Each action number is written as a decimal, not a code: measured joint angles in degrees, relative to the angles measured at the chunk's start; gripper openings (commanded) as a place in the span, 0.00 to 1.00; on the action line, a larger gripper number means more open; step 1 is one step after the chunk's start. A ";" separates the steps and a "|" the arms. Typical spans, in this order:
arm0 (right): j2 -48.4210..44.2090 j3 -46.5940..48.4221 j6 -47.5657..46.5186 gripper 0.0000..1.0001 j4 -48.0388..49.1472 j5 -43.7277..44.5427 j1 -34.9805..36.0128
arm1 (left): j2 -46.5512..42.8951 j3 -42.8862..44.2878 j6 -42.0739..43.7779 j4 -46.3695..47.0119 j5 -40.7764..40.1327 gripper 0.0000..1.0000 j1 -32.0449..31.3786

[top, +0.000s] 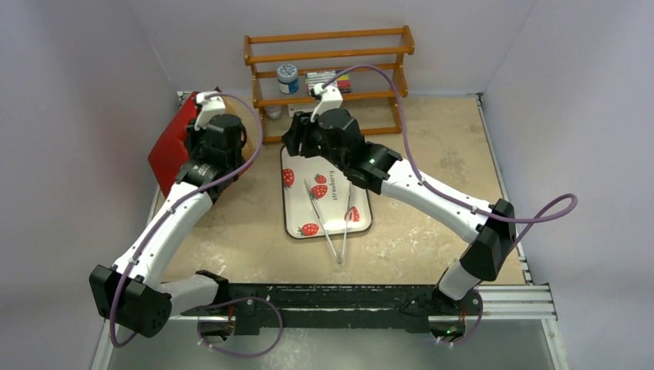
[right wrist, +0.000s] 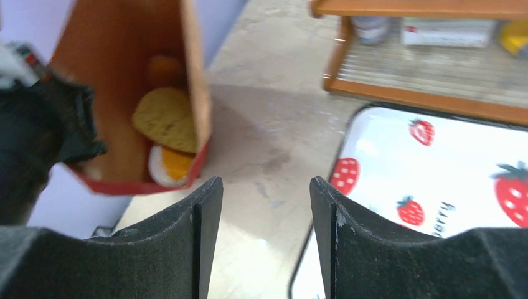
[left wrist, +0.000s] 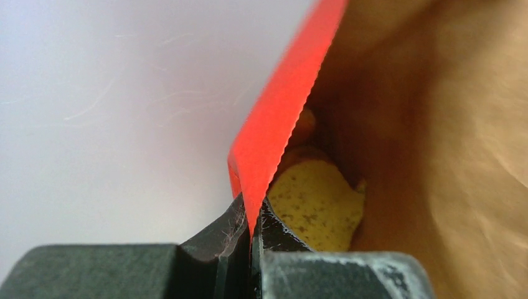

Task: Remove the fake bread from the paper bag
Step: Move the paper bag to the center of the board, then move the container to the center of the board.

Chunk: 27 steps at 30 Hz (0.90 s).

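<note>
Pale walls [top: 85,69] box in a beige mottled tabletop [top: 439,146], wooden rack [top: 328,36] at the back. The left gripper [left wrist: 252,230] pinches the rim of the red paper bag [left wrist: 280,112]; the right gripper [right wrist: 264,184] hangs spread.

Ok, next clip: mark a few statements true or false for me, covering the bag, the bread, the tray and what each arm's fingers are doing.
1. The left gripper has its fingers shut on the rim of the glossy red paper bag. True.
2. The tan fake bread lies on the white strawberry-print tray. False: it is inside the bag.
3. The right gripper has its fingers open, with nothing between them. True.
4. The right gripper holds the metal tongs. False: they lie on the tray, sticking out over its near edge.
5. The orange wooden rack stands at the far side of the table. True.
</note>
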 measured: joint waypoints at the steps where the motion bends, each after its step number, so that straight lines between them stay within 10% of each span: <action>1: -0.35 -1.22 0.26 0.57 0.00 0.66 -0.92 | 0.07 -1.40 0.07 0.63 -0.09 0.00 -0.90; 27: 9.40 -24.83 3.52 0.55 0.57 5.64 -23.67 | -8.04 -19.50 -10.78 -4.79 6.27 0.00 -10.82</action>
